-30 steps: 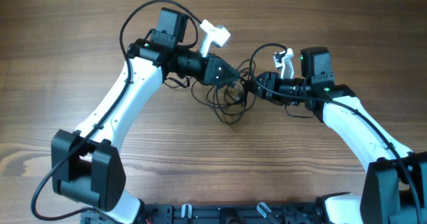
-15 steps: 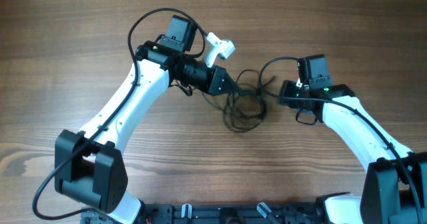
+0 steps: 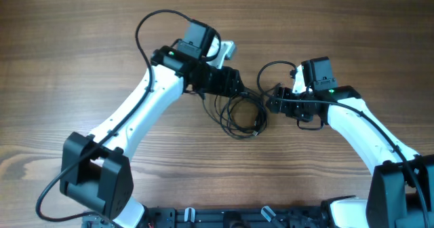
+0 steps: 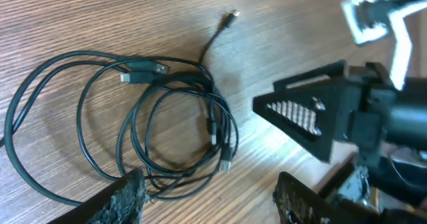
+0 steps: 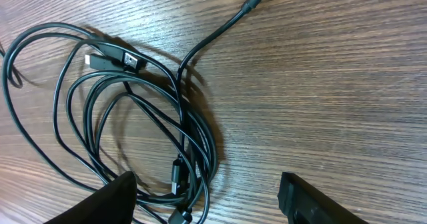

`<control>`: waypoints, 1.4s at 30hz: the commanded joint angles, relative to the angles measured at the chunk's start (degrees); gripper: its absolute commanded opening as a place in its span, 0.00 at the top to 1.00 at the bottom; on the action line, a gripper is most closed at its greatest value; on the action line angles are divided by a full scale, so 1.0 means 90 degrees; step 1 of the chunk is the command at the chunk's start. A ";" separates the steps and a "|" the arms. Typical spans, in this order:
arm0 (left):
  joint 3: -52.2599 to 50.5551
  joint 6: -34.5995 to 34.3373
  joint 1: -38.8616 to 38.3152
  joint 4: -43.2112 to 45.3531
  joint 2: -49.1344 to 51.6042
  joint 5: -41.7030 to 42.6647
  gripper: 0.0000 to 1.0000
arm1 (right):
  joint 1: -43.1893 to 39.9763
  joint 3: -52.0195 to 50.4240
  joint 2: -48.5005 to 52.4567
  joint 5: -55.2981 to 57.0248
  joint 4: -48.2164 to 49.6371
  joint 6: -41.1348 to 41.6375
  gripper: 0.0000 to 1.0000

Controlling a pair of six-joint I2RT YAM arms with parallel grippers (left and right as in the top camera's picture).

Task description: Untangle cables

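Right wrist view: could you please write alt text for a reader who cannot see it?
Thin dark cables lie in loose, overlapping loops on a wooden table, one cable end trailing toward the top edge. The open right gripper frames the bottom edge, holding nothing.

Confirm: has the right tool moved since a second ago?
Yes. In the overhead view, the right tool has pulled back to the right and slightly down the frame, closer to the fixed black rail at the table's near edge.
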 commanded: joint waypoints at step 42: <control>0.0036 -0.2912 -0.1928 0.1659 0.2261 -0.2506 0.61 | -0.1098 -0.0007 0.0049 0.0075 0.0097 -0.0374 0.20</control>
